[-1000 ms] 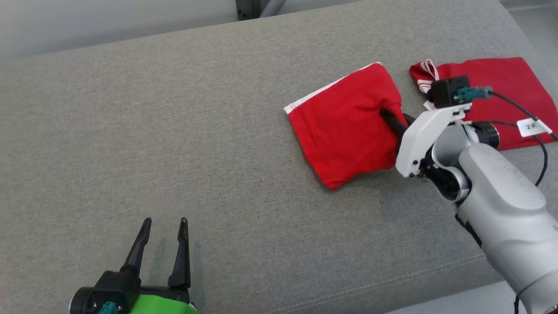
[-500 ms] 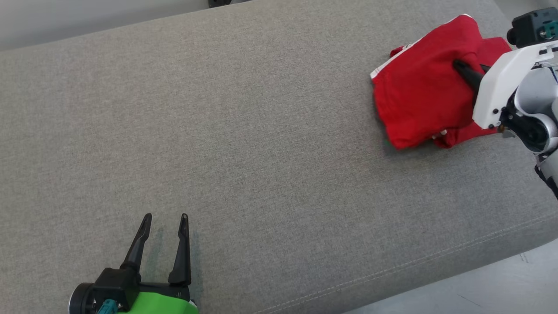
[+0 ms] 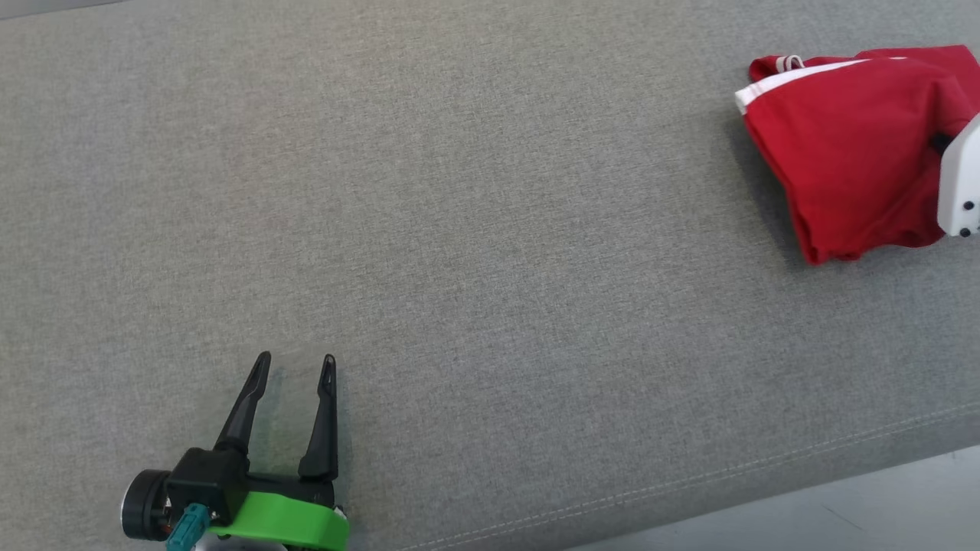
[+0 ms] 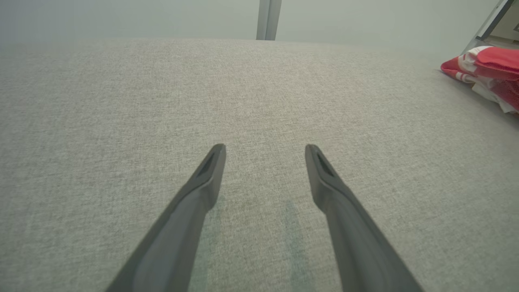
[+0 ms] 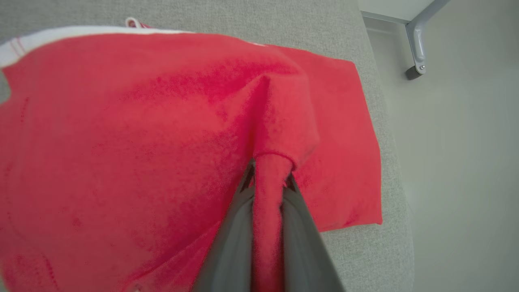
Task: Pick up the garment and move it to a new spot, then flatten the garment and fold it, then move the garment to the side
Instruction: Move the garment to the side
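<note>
The garment (image 3: 850,153) is red with a white band along one edge. It hangs bunched at the far right of the head view, and the left wrist view catches the garment (image 4: 490,73) at its right edge. My right gripper (image 5: 268,170) is shut on a pinched fold of the garment (image 5: 121,142), which drapes away from the fingers. In the head view, the gripper's white housing (image 3: 963,184) pokes in at the right border. My left gripper (image 3: 295,366) is low at the lower left, open and with nothing between its fingers (image 4: 211,170).
A second red cloth (image 5: 344,142) lies flat on the grey cushion (image 3: 490,229) under the held garment, near the cushion's right end. The cushion's front seam (image 3: 689,482) runs along the lower right, with floor (image 3: 842,520) beyond it. A metal leg (image 5: 417,40) stands off the end.
The head camera has swung, so the whole picture shifted. My right gripper has carried the garment rightward, over the other red cloth. The left gripper stays open and has sunk a little.
</note>
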Motion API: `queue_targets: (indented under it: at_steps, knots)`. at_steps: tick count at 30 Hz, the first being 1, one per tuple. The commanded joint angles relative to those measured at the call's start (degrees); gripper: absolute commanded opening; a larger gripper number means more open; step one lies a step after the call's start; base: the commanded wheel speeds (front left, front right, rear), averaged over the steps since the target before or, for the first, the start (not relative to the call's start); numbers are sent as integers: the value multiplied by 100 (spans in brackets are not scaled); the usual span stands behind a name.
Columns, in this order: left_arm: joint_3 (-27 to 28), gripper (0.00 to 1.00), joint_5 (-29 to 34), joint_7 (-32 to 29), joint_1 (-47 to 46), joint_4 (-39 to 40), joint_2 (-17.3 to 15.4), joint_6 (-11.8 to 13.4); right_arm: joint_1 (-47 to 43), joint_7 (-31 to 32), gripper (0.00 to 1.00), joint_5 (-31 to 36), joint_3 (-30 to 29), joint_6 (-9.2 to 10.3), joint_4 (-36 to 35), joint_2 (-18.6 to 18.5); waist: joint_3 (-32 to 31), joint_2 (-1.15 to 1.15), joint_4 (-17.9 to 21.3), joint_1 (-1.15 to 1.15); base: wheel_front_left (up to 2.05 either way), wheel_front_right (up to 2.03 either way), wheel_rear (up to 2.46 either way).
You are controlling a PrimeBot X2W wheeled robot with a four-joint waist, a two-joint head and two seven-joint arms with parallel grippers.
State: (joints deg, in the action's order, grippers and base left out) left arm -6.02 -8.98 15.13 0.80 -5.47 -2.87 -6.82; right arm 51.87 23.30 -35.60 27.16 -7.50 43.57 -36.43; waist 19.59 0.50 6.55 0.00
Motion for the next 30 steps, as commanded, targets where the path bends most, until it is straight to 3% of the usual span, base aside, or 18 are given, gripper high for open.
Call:
queue_targets:
  at_steps: [1,3,4,5,6,12,17,24,30]
  knots:
    - [27,100,37,-3,-103,-4,-11,-23,76,-56,0,133,-30,4,125,-49,114,-50,-125,0,0,0,0]
    - [28,100,20,-3,-104,-19,-11,-20,72,-56,18,298,-92,4,433,-16,134,-50,-169,0,0,0,0]
    - [27,100,7,-3,-107,-20,-11,-22,84,-95,35,389,-143,4,574,-8,141,-50,-186,0,0,0,0]
    - [23,100,-4,-3,-106,-22,-11,-25,114,-181,78,495,-199,4,706,-19,147,-50,-200,0,0,0,0]
    - [20,100,-9,-3,-103,-24,-11,-29,145,-254,100,632,-274,5,866,-16,150,-50,-212,0,0,0,0]
    - [29,100,-44,-3,-75,-34,-10,-37,261,-870,100,1332,-578,7,1525,233,111,-50,-215,0,0,0,0]
    - [76,100,-90,-3,-24,-34,-10,0,392,-1655,100,1672,-882,7,1615,456,-91,-50,-171,0,0,0,0]
    - [231,100,-244,-3,242,-88,-11,119,34,-3047,100,1686,-1444,7,976,701,-683,-50,-141,0,0,0,0]
    - [480,100,-163,-3,433,-109,-10,278,-743,-3579,100,1722,-1791,7,223,884,-1072,-50,-146,0,0,0,0]
